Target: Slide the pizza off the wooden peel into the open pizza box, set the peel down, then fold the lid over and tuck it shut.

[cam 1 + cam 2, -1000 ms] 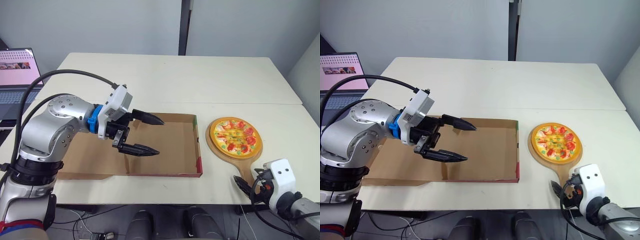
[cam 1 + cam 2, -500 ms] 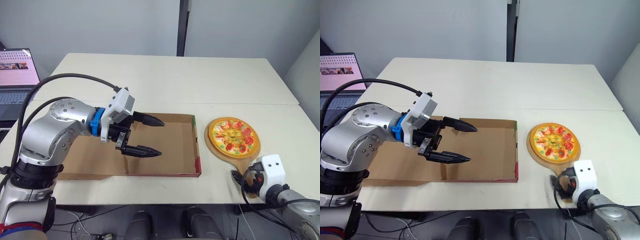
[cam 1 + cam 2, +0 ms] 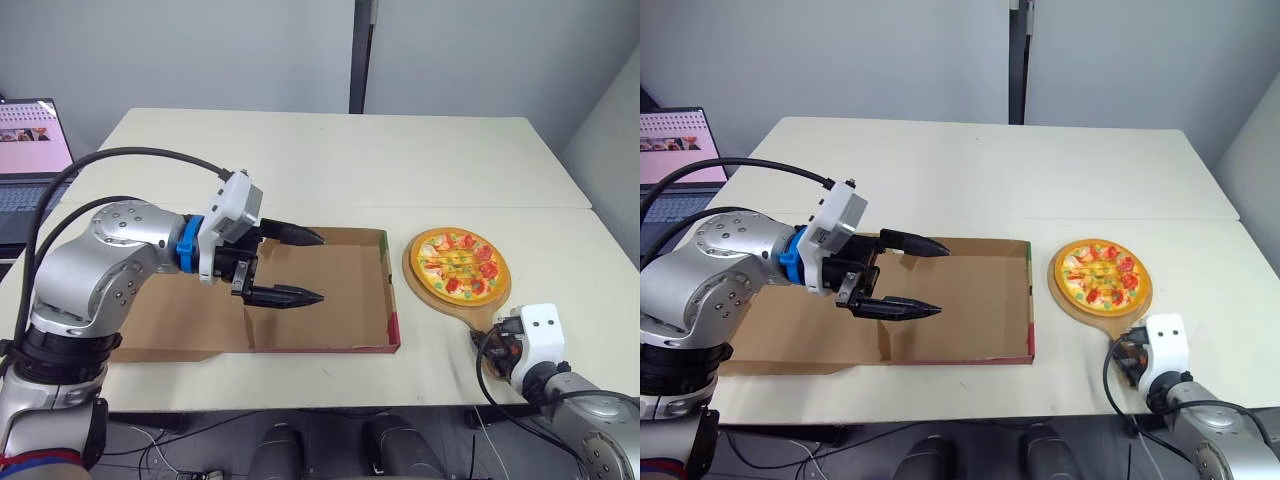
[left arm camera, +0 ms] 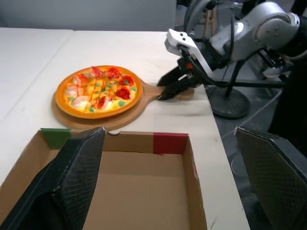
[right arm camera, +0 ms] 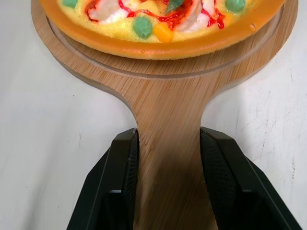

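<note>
While pizza rests on wooden peel right of open pizza box, right gripper clamps peel handle, ready to lift. Left gripper hovers over box, fingers apart, likely to steady it.

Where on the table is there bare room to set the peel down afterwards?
The far half of the table, behind the pizza box and wooden peel, is bare; a smaller patch lies right of the peel. Crowded: the narrow gap between box and peel, and the box, under the left end effector.
</note>
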Controlling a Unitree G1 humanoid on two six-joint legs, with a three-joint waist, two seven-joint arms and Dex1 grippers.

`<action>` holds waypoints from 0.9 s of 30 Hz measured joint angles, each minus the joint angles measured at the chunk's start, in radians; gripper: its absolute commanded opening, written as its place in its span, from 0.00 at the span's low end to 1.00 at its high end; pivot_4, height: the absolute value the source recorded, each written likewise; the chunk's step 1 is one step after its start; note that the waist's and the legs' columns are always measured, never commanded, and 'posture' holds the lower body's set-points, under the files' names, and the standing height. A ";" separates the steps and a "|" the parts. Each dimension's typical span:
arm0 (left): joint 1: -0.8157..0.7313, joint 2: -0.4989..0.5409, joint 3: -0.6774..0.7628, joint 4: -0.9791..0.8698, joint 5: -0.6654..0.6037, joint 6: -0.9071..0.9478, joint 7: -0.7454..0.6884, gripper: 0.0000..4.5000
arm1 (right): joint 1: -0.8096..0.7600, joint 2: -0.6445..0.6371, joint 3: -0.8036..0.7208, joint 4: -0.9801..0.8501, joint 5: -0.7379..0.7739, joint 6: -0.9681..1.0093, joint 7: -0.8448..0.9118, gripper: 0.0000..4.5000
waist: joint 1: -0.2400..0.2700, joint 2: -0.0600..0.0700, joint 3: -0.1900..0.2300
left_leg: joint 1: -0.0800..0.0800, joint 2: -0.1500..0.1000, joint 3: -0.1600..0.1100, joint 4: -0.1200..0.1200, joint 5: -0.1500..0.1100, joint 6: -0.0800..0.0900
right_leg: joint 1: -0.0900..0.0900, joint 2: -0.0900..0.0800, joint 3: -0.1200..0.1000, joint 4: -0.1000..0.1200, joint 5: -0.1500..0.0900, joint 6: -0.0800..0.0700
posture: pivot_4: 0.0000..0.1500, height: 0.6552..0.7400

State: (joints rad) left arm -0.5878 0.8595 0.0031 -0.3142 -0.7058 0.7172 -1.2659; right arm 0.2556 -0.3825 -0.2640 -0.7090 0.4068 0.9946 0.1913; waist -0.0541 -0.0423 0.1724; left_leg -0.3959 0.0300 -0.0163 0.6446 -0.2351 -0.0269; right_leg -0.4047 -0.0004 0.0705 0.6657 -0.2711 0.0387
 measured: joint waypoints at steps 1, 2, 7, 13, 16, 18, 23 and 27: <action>0.010 0.005 0.011 -0.004 -0.001 0.003 0.012 1.00 | -0.004 0.001 0.000 0.006 0.000 -0.005 0.000 0.36 | -0.001 0.000 0.000 | 0.000 0.000 0.000 0.000 0.000 0.000 | 0.000 0.000 0.000 0.000 0.000 0.000 | 1.00 1.00; 0.022 0.012 0.021 -0.006 -0.001 0.005 0.019 1.00 | -0.010 0.001 0.000 0.011 0.000 -0.008 0.001 0.36 | -0.002 0.000 0.000 | 0.000 0.000 0.000 0.000 0.000 0.000 | 0.000 0.000 0.000 0.000 0.000 0.000 | 1.00 1.00; 0.042 0.060 0.059 0.016 0.015 -0.004 0.036 1.00 | -0.066 0.000 -0.032 0.062 0.002 -0.008 0.003 0.36 | 0.004 0.003 0.002 | -0.001 -0.001 0.000 0.000 0.000 0.000 | -0.001 -0.001 0.000 -0.001 0.000 0.001 | 1.00 1.00; 0.035 0.109 0.073 0.094 0.067 -0.046 0.031 1.00 | -0.146 -0.047 -0.074 0.093 0.022 -0.005 0.034 0.36 | 0.007 0.010 0.006 | -0.003 -0.002 0.000 -0.001 0.000 0.000 | -0.003 -0.001 0.000 -0.001 0.001 0.001 | 1.00 1.00; 0.035 0.137 0.083 0.127 0.090 -0.069 0.027 1.00 | -0.197 -0.115 -0.093 0.095 0.046 -0.002 0.073 0.36 | 0.005 0.011 0.007 | -0.003 -0.001 0.000 -0.001 0.000 0.000 | -0.004 0.000 0.000 -0.001 0.001 0.001 | 1.00 1.00; 0.037 0.156 0.083 0.137 0.103 -0.077 0.027 1.00 | -0.235 -0.167 -0.094 0.098 0.050 -0.001 0.100 0.36 | 0.004 0.012 0.007 | -0.003 -0.001 0.001 -0.001 0.000 0.000 | -0.004 0.000 0.000 0.000 0.001 0.001 | 1.00 1.00; 0.056 0.168 0.117 0.141 0.108 -0.091 0.029 1.00 | -0.344 -0.238 -0.078 0.111 0.067 -0.002 0.159 0.36 | 0.004 0.012 0.007 | -0.004 -0.001 0.000 -0.001 0.000 0.000 | -0.004 0.000 0.000 -0.001 0.001 0.001 | 1.00 1.00; 0.115 0.203 0.164 0.141 0.101 -0.087 0.028 1.00 | -0.432 -0.301 -0.001 0.129 0.089 0.002 0.231 0.36 | -0.002 0.012 0.008 | -0.004 -0.001 0.001 -0.002 0.000 0.000 | -0.005 0.000 0.001 0.000 0.001 0.001 | 1.00 1.00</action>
State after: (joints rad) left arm -0.4723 1.0625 0.1673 -0.1733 -0.6044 0.6302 -1.2381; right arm -0.1761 -0.6833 -0.2652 -0.5800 0.4963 0.9969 0.4223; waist -0.0565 -0.0301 0.1807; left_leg -0.4000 0.0292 -0.0153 0.6430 -0.2352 -0.0268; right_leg -0.4096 -0.0006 0.0710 0.6652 -0.2704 0.0395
